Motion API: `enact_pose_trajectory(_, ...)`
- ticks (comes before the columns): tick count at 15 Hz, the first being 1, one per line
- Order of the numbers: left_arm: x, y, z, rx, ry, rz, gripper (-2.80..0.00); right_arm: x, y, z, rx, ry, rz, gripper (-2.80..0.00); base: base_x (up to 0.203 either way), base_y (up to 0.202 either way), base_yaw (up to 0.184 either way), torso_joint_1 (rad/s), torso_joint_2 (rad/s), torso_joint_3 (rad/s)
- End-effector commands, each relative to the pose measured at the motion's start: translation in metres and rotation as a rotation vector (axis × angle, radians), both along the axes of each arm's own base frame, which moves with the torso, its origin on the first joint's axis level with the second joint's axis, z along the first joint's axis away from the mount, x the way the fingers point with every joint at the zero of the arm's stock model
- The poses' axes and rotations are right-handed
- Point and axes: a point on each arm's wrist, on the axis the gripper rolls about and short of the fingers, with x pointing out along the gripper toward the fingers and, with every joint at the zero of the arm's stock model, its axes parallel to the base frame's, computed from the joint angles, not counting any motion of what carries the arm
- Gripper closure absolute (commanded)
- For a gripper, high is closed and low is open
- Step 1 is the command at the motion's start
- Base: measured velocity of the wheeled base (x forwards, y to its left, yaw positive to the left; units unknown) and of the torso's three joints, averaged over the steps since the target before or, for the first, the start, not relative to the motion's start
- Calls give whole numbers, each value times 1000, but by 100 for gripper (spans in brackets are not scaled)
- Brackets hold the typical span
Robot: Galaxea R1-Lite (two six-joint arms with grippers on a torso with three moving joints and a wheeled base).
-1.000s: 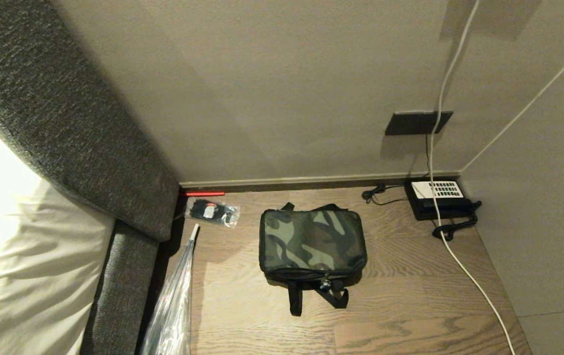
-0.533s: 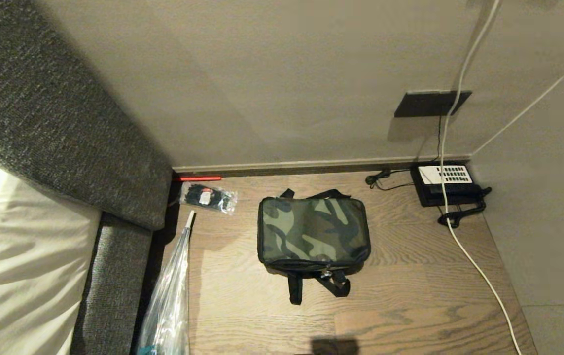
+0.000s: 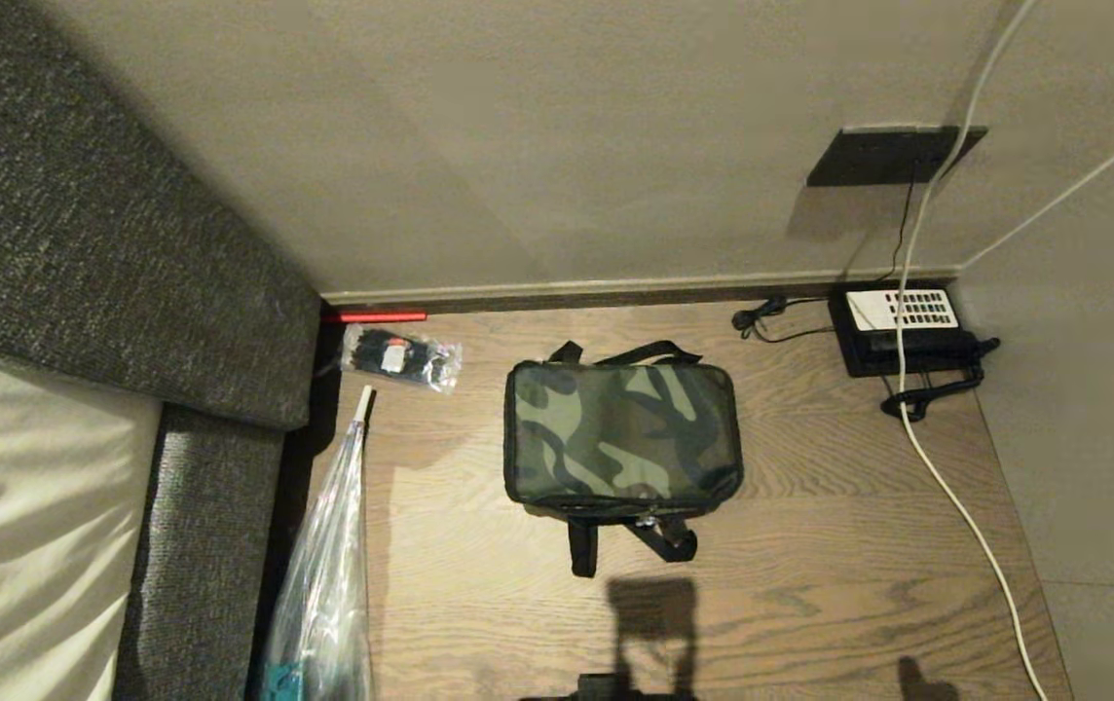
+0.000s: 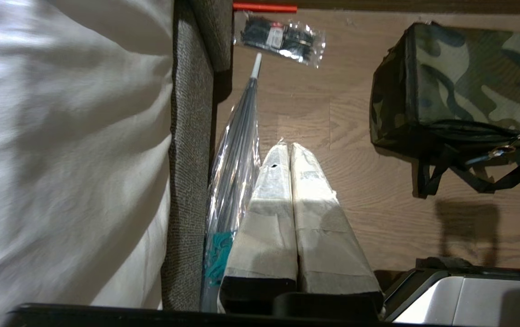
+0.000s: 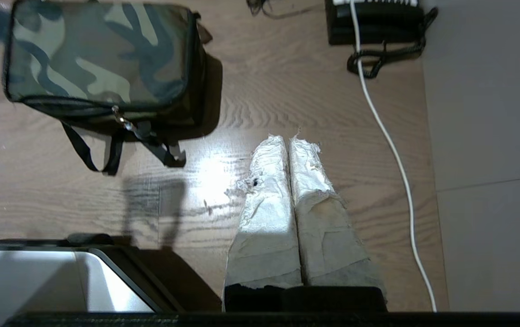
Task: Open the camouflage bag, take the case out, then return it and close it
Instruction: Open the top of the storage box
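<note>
Opening has not begun: the camouflage bag [image 3: 621,431] sits zipped; both clenched tools, left [image 4: 291,150] and right [image 5: 287,141], hang clear; next, reach its zipper pull [image 5: 117,110].

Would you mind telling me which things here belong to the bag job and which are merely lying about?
Belongs to the job:
- camouflage bag, zipped shut on the wooden floor; the case is not visible

Lying about:
- black telephone by the wall
- white cable
- clear plastic bag
- wrapped umbrella
- red stick
</note>
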Motion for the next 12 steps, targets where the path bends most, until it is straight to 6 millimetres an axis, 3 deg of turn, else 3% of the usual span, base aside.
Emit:
enact_pose_trajectory(1,0,0,-1,-1,3,2,0,0,0,0,0,-5,1,0,0,0,0,2,-1,-199)
enact_pose_trajectory(12,0,0,-1,-2,8,1,0,0,0,-1,-23,0,7,0,0,0,0,4,2,-199)
